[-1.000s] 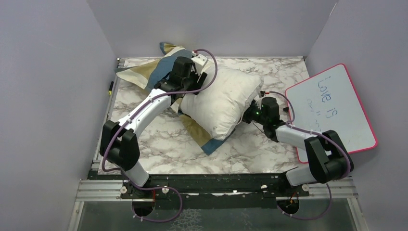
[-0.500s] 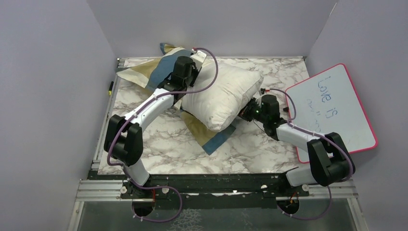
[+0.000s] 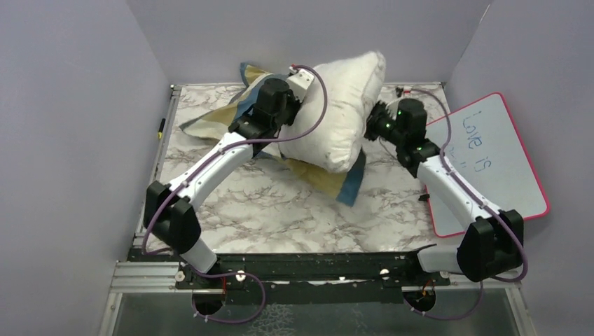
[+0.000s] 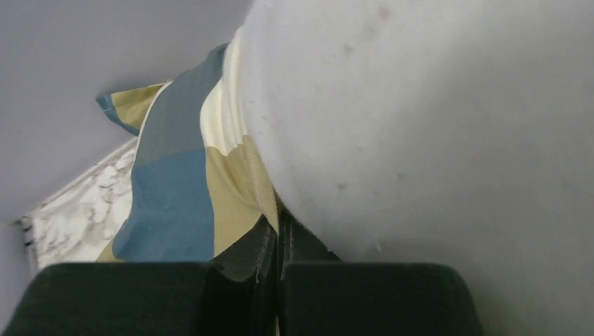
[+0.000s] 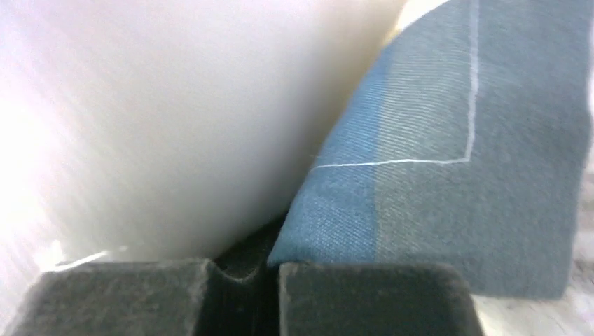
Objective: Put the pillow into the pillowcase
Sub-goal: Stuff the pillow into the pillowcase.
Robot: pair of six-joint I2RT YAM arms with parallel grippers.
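Marbled tabletop [image 3: 280, 210] lies below the pillow [image 3: 343, 112], walled by pale lilac panels [image 3: 70, 140]

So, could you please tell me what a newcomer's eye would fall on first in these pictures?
First the plump off-white pillow, tilted up at the back of the marble table. Beneath it trails the blue, tan and cream pillowcase, its edge pinched in the left fingers. At the right edge lies a pink-rimmed whiteboard with handwriting on it.
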